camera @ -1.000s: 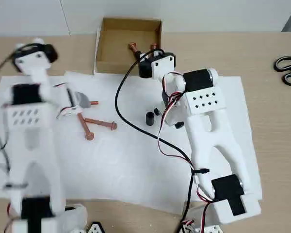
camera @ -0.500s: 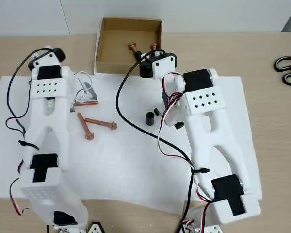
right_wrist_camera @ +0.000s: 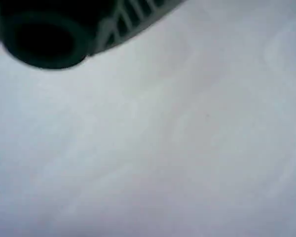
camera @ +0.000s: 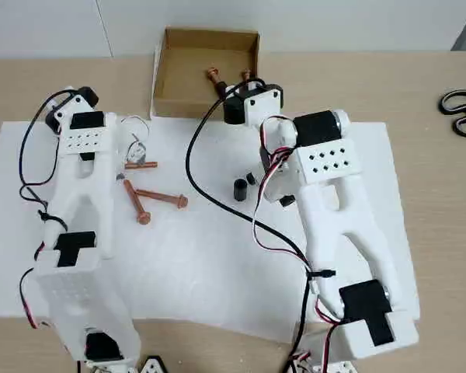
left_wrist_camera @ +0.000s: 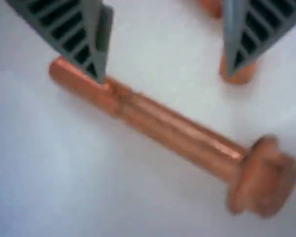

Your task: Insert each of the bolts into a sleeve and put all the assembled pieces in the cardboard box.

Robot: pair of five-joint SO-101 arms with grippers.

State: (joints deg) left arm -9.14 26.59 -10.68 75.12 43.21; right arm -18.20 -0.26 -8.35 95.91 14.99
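Three copper bolts lie on the white sheet (camera: 202, 256): one (camera: 141, 165) under my left gripper (camera: 136, 148), two more (camera: 161, 197) (camera: 136, 203) just in front of it. In the left wrist view the gripper (left_wrist_camera: 165, 69) is open, and one grey fingertip (left_wrist_camera: 96, 59) touches the shank of the bolt (left_wrist_camera: 172, 133) near its plain end. Black sleeves (camera: 239, 189) (camera: 251, 179) (camera: 287, 200) sit beside my right gripper (camera: 264, 165). The right wrist view has a black sleeve (right_wrist_camera: 44, 44) very close to the gripper. The cardboard box (camera: 171, 85) holds two bolts (camera: 213, 75) (camera: 247, 75).
Black scissors (camera: 462, 113) lie on the bare wooden table at the far right. A black cable (camera: 198, 186) curves over the sheet between the arms. The sheet's near middle has free room.
My left arm has come down and settled over the bolt near the box, with one fingertip of the open gripper now at the shank. The right arm has not moved.
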